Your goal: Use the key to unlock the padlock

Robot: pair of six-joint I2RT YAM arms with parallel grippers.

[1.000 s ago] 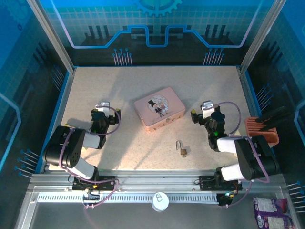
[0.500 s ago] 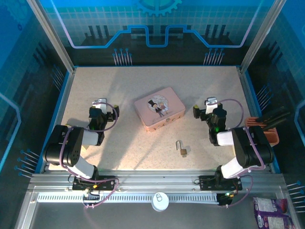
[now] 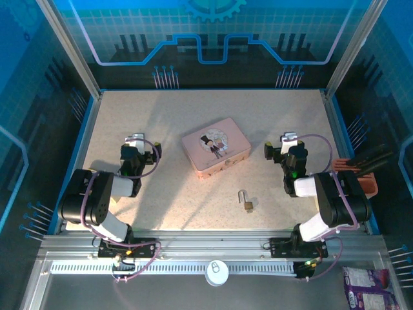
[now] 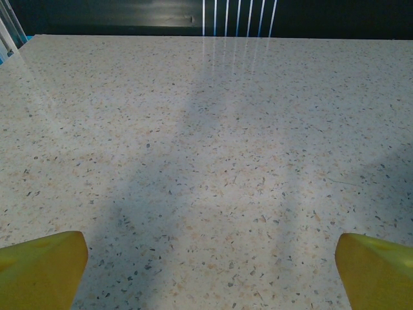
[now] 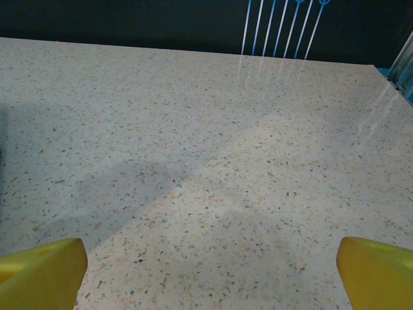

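Overhead view: the padlock (image 3: 246,201) is seen lying flat on the speckled table (image 3: 161,116), nearer the front edge than the pink tin (image 3: 216,147) and apart from it. The brass body is turned toward the near edge and the silver shackle toward the far side. Whether the shackle is latched cannot be told at this size. The padlock is placed between the two arms, closer to the right one, and is touched by neither.

The left gripper (image 3: 137,145) is held low over the table, left of the tin. The right gripper (image 3: 287,145) is held right of the tin and farther back than the padlock.

Left wrist view: the left gripper (image 4: 210,265) is spread wide, with one yellow fingertip (image 4: 40,268) in each lower corner; bare table is seen between them and nothing is gripped.

Right wrist view: the right gripper (image 5: 210,268) is likewise spread wide, fingertips (image 5: 377,271) at the frame corners, nothing gripped.

A white disc (image 3: 217,272) with a lock symbol is noted on the front rail.
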